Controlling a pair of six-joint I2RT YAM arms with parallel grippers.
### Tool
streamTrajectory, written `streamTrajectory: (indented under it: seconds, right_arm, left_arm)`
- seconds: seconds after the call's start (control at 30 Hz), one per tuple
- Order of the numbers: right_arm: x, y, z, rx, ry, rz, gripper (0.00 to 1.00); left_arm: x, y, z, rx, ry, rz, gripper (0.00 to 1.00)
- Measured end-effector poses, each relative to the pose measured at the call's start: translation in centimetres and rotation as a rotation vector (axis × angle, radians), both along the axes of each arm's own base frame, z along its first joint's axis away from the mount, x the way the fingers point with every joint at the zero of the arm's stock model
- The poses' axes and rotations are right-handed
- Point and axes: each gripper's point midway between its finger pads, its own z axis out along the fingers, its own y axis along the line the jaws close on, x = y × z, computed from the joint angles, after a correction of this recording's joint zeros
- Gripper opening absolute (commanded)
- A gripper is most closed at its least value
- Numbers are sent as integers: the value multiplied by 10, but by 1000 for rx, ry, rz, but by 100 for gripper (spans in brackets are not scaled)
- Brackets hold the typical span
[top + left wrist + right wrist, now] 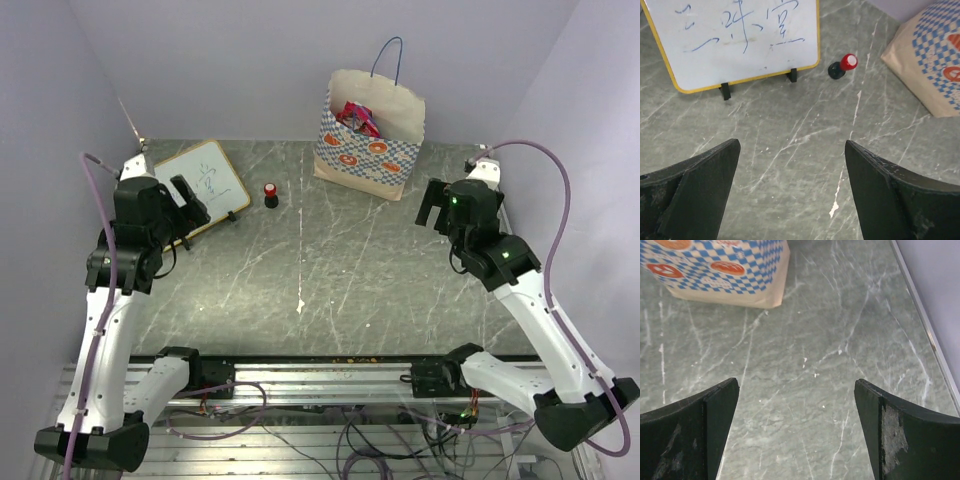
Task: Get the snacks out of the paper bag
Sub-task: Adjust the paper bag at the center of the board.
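The cream paper bag (372, 140) with a blue-white checked band and orange marks stands upright at the back middle of the table. Red and pink snack packets (357, 118) poke out of its open top. The bag's corner shows in the left wrist view (932, 65) and its base in the right wrist view (725, 270). My left gripper (190, 205) is open and empty, over the table's left side. My right gripper (432, 205) is open and empty, to the right of the bag and nearer than it.
A white writing board (205, 183) with a yellow rim leans at the back left; it also shows in the left wrist view (735, 40). A small red-capped bottle (271, 193) stands between the board and the bag. The table's right edge (927, 325) runs near my right gripper.
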Motion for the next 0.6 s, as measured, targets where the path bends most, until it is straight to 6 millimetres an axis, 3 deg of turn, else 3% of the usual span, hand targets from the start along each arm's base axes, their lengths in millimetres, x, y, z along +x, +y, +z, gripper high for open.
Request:
streamTrajectory:
  seconds: [0.13,0.27,0.47,0.6]
  right_arm:
    - [7,-5,-20,12,51,-21,100]
    - [23,0,-32,28,86,-12,100]
    - [64,29,-43,34,122,112,100]
    - [102,53,-33,26,104,213,100]
  left_arm:
    - [-1,-1,-21,7,34,-12,84]
    - [3,-6,-21,11,20,-47,83]
    - [15,-15,-10,9,-42,-109,97]
    - [22,-21,-6,11,-66,-145,99]
